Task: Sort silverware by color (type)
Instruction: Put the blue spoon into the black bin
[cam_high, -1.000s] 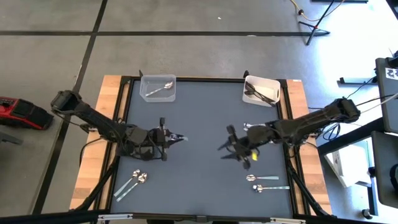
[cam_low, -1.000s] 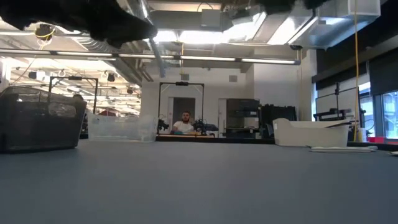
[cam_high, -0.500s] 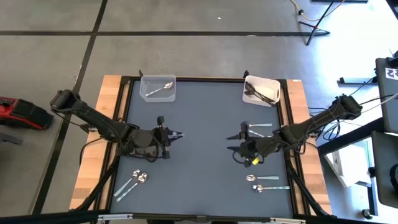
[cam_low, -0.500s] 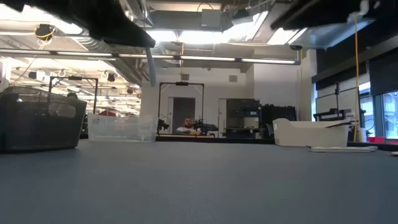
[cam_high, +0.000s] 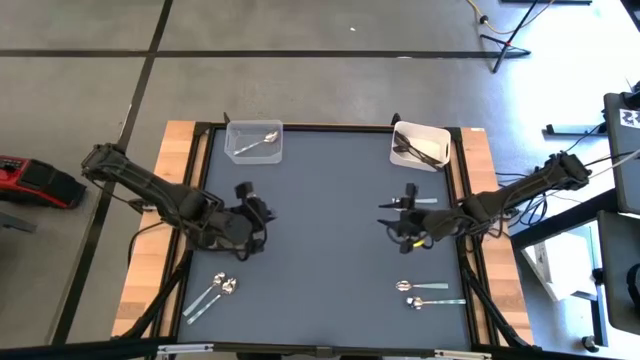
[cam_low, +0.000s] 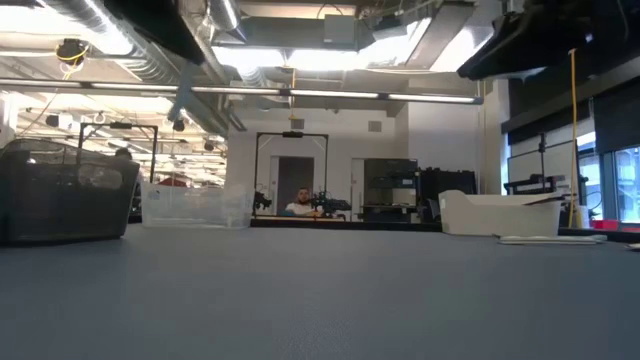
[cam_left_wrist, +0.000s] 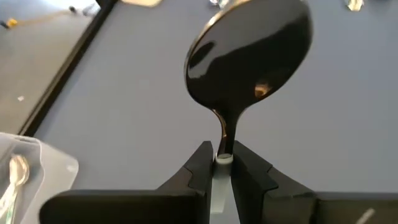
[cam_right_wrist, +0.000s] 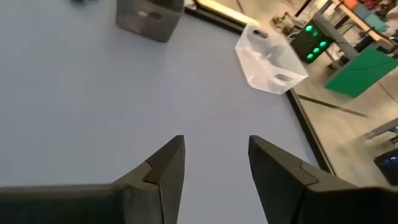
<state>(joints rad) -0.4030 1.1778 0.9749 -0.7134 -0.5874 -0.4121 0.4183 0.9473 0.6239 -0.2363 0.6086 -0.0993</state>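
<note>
My left gripper (cam_high: 245, 193) is at the table's left middle and points down toward the table's right. It is shut on a spoon whose glossy bowl (cam_left_wrist: 249, 50) looks dark and mirror-like. My right gripper (cam_high: 391, 215) hovers open over the right middle, its fingers (cam_right_wrist: 165, 165) over bare mat. One silver spoon (cam_high: 421, 201) lies just beyond it. A clear bin (cam_high: 254, 141) at the far left holds a silver spoon. A white bin (cam_high: 419, 146) at the far right holds dark utensils. My left gripper pinches the spoon by its thin handle, just below the bowl (cam_left_wrist: 224, 134), between the two fingertips. The handle runs along the fingers, and the bowl sticks out past them toward the table's right. The spoon is lifted clear of the mat.
Two silver spoons (cam_high: 217, 292) lie near the left front corner, two more (cam_high: 425, 294) near the right front. The dark mat's middle (cam_high: 325, 220) is bare. Wooden strips (cam_high: 150, 260) border the mat on both sides. A person sits in the room far behind the table (cam_low: 301, 201).
My left gripper has tilted with the spoon but still points toward the table's right, and has moved a little left and farther. My right gripper has drawn back toward the right and far edges.
</note>
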